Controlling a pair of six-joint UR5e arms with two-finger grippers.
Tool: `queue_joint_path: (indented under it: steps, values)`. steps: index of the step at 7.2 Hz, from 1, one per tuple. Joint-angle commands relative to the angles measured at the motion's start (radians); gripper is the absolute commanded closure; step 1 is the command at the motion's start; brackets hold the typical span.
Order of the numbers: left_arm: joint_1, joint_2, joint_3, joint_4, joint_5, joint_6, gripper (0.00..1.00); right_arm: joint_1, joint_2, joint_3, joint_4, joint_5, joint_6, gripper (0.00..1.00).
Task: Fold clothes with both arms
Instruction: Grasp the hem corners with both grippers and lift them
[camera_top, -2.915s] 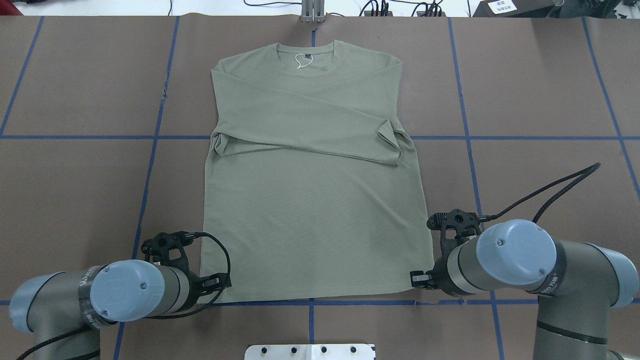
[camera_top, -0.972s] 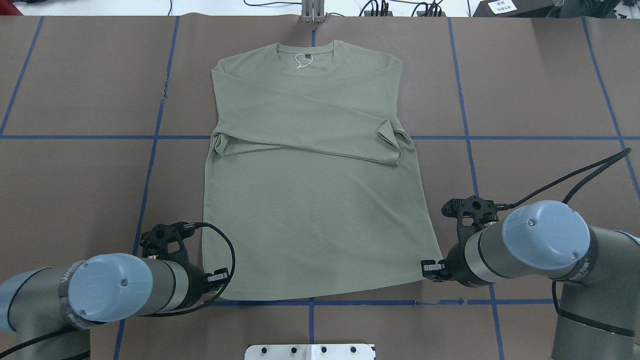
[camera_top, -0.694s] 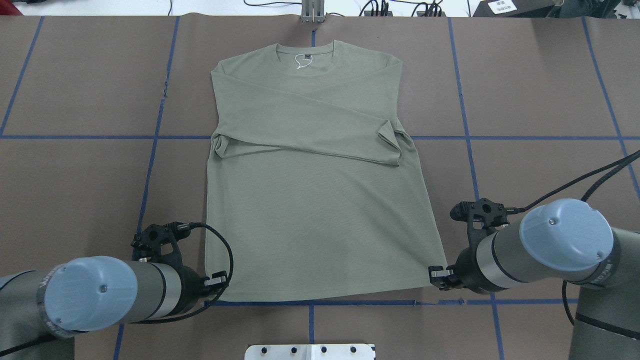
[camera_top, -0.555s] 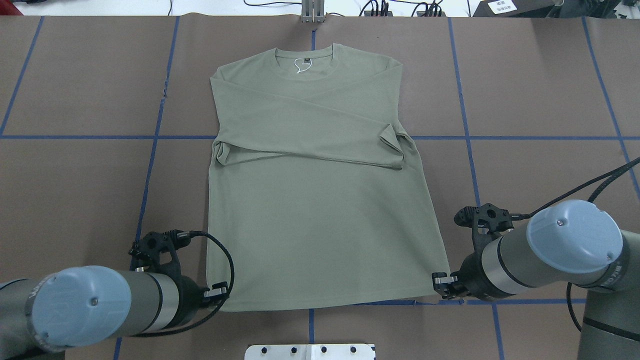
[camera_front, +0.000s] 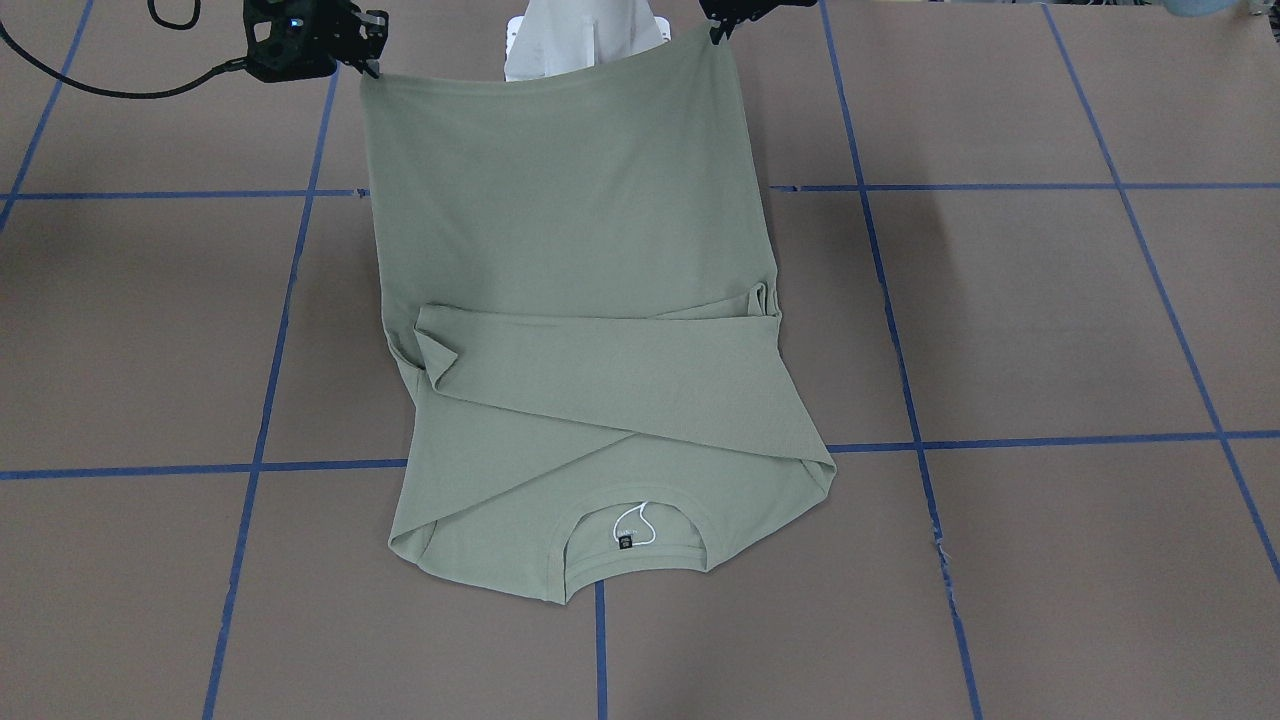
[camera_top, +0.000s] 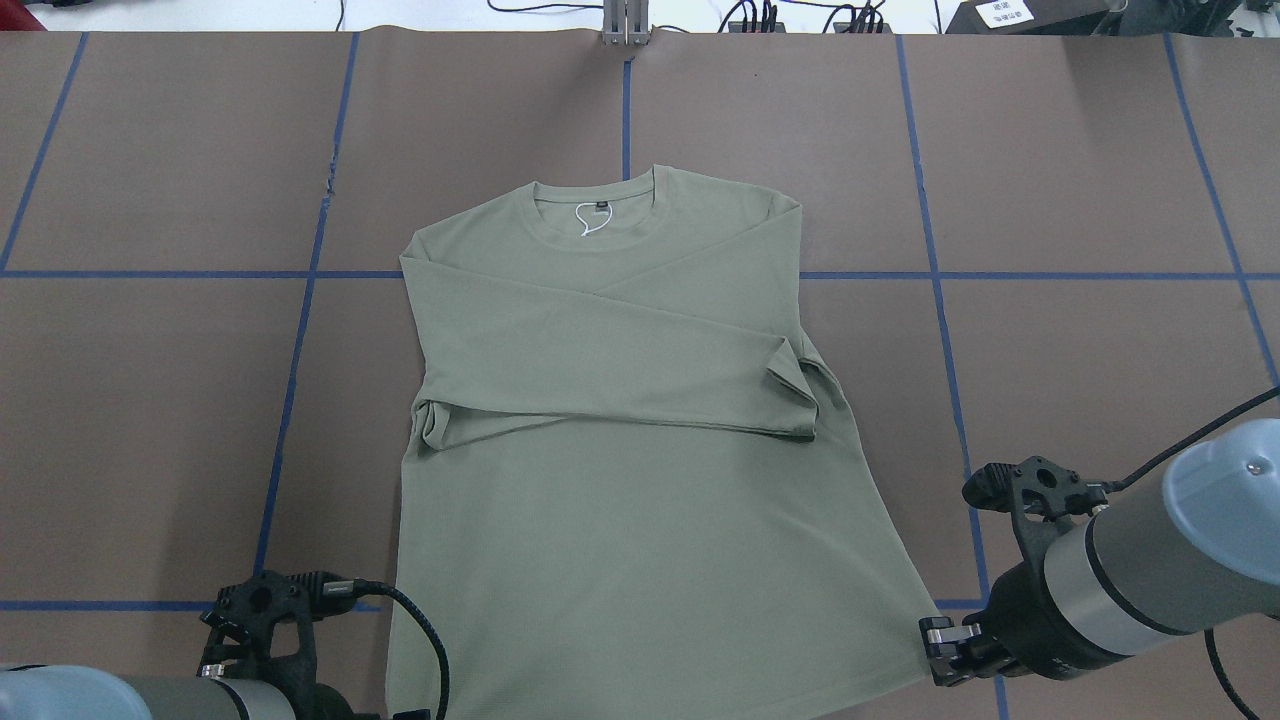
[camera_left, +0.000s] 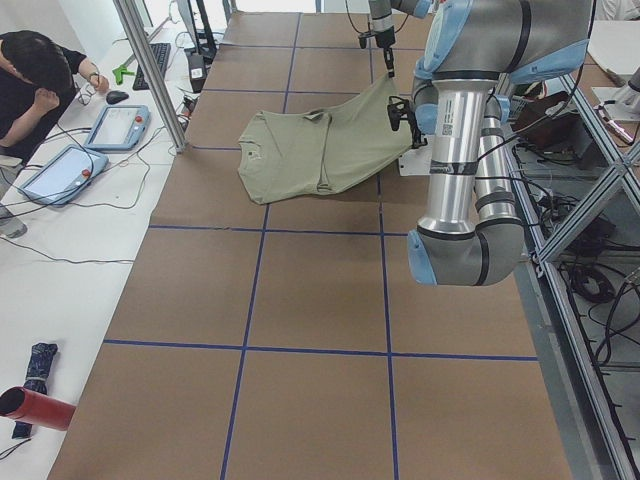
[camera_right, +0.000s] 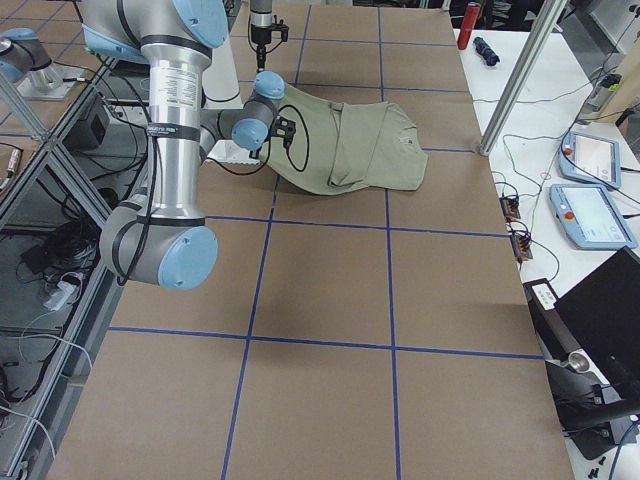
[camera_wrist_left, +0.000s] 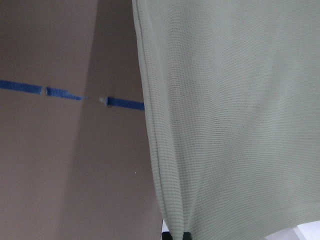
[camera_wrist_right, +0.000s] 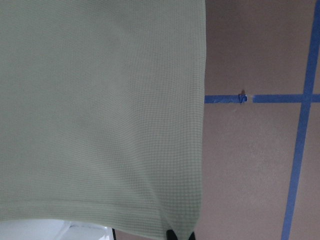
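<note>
The sage-green shirt (camera_top: 620, 480) lies face-up-collar-far on the brown table, both sleeves folded across its chest and the white loop (camera_top: 590, 218) at the neck. Its near hem is raised off the table and stretched between the two arms. My left gripper (camera_front: 718, 28) is shut on the hem's left corner, and the left wrist view shows fingertips (camera_wrist_left: 186, 235) pinching cloth. At the hem's right corner my right gripper (camera_top: 938, 650) is shut too, with its fingertips (camera_wrist_right: 171, 235) under the shirt's edge.
Blue tape lines (camera_top: 300, 330) grid the brown table cover. The white pedestal base (camera_front: 585, 40) sits just behind the raised hem. A person (camera_left: 35, 85) sits beyond the far table edge by tablets (camera_left: 118, 128), and a metal post (camera_left: 150, 70) stands there.
Both arms have drawn back toward the robot's base and risen, holding the hem corners. The whole shirt has slid nearer, its collar now well away from the far edge.
</note>
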Motion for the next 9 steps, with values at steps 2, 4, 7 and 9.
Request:
queue_joint_path:
  steps: [2, 4, 7, 9]
  values:
    - [-0.059, -0.014, -0.008, 0.015, -0.01, 0.005, 1.0, 0.121, 0.065, -0.035, 0.003, 0.011, -0.013, 1.0]
    - [-0.207, -0.051, 0.016, 0.015, -0.01, 0.024, 1.0, 0.223, 0.206, -0.139, 0.002, 0.006, -0.014, 1.0]
    - [-0.43, -0.084, 0.15, 0.007, -0.073, 0.181, 1.0, 0.358, 0.335, -0.279, 0.005, -0.001, -0.015, 1.0]
    - [-0.494, -0.149, 0.252, 0.004, -0.074, 0.191, 1.0, 0.447, 0.448, -0.397, 0.006, 0.0, -0.017, 1.0]
